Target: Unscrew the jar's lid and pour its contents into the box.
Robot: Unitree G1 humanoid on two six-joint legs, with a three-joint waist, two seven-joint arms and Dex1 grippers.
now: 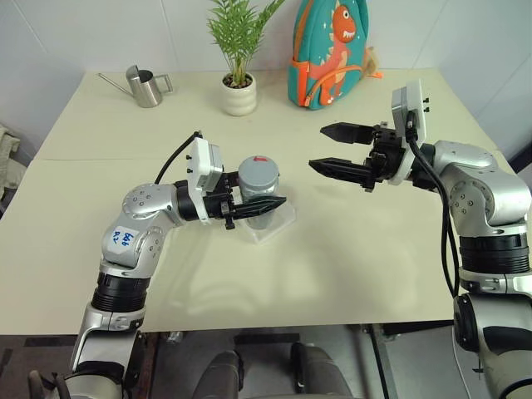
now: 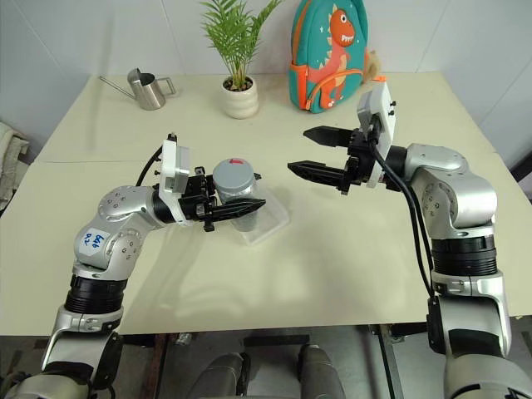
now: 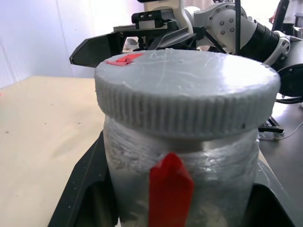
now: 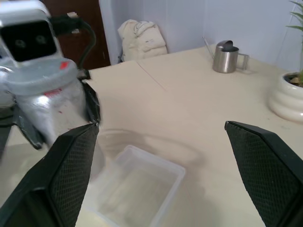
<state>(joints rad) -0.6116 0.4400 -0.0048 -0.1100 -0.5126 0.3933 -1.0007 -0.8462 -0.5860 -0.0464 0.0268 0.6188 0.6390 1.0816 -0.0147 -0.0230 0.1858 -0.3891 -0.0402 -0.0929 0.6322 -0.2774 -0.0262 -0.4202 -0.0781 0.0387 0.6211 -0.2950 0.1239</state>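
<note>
With the lid (image 1: 258,167) on:
Left end effector (image 1: 264,203): clamped on the upright jar (image 1: 259,195), held above the box (image 1: 278,223) on the desk (image 1: 349,249).
Right end effector (image 1: 332,150): fingers apart, empty, level with the lid, which lies just leftward; nearer arm for unscrewing.

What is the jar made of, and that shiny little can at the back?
The jar looks like cloudy, see-through plastic, with a red mark on its side. Its lid seems matte grey plastic, with tiny ridges around the rim for gripping. The watering can looks like metal, probably steel, because it shines silvery and mirrors the light.
</note>
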